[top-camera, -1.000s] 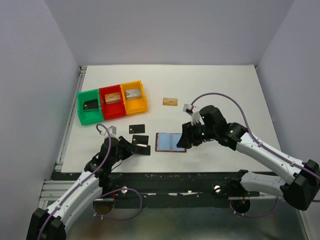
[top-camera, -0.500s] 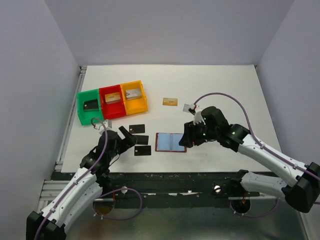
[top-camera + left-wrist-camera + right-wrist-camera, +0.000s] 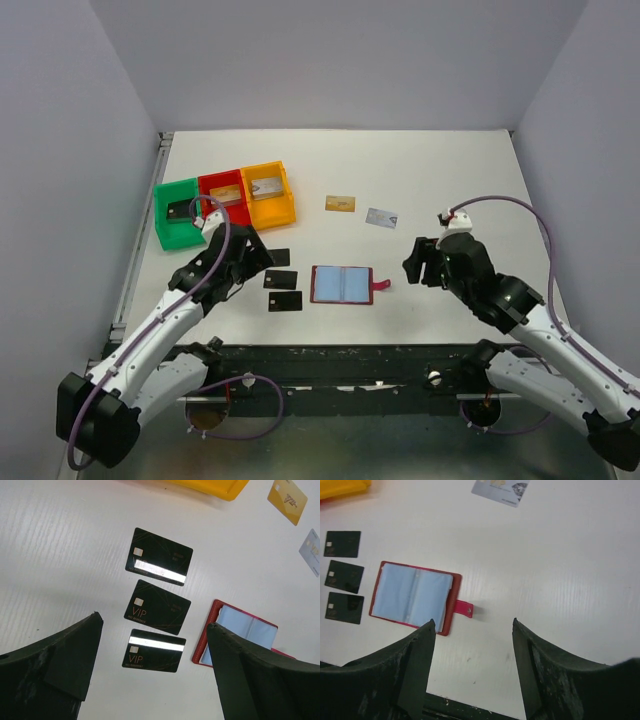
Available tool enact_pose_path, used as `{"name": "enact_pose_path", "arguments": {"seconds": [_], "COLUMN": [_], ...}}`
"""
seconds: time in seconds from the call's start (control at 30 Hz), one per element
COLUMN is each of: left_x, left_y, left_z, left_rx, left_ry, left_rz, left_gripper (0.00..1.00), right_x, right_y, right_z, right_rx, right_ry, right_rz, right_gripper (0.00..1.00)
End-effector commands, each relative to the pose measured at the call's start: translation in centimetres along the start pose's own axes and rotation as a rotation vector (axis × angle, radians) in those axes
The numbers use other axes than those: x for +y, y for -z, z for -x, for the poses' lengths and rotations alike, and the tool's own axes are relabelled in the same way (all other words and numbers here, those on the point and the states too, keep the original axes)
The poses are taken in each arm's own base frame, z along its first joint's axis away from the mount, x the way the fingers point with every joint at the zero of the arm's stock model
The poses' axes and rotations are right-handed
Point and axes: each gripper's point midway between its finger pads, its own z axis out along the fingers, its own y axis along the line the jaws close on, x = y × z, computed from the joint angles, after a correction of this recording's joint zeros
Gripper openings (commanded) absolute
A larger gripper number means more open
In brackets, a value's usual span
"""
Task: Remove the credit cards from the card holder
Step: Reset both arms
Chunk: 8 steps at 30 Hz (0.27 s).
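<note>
The card holder [image 3: 342, 284] lies open and flat on the table, light blue pockets up, snap tab [image 3: 381, 286] pointing right. Three black credit cards [image 3: 281, 279] lie in a column just left of it. A gold card [image 3: 340, 203] and a silver card [image 3: 380, 217] lie farther back. My left gripper [image 3: 256, 262] hovers open above the black cards [image 3: 157, 607] with nothing in it, the holder [image 3: 240, 635] at its right. My right gripper [image 3: 420, 262] is open and empty, right of the tab [image 3: 465, 608] and the holder [image 3: 412, 596].
Green [image 3: 180, 215], red [image 3: 224, 200] and yellow [image 3: 270, 193] trays stand in a row at the back left, each with a card-like item inside. The table's left edge has a metal rail [image 3: 140, 250]. Grey walls close in the sides and back.
My left gripper opened, left the nearest black card on the table and drew back toward the trays. My right gripper pulled away from the holder to the right and opened wider.
</note>
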Motion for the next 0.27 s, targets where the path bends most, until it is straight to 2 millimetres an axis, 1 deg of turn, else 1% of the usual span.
{"name": "enact_pose_path", "arguments": {"seconds": [0.0, 0.1, 0.23], "left_x": [0.08, 0.04, -0.01], "left_y": [0.11, -0.11, 0.07], "left_z": [0.38, 0.37, 0.43], "left_rx": [0.025, 0.028, 0.034], "left_ry": [-0.032, -0.042, -0.06], "left_rz": [0.042, 0.044, 0.044], "left_gripper": [0.99, 0.99, 0.99], "right_x": [-3.03, -2.61, -2.18], "right_y": [-0.07, -0.11, -0.14], "right_z": [-0.75, -0.59, -0.31], "right_rx": [0.014, 0.0, -0.012], "right_ry": [-0.026, -0.043, -0.048], "right_rz": [-0.164, -0.14, -0.116], "right_gripper": [0.71, 0.71, 0.72]}}
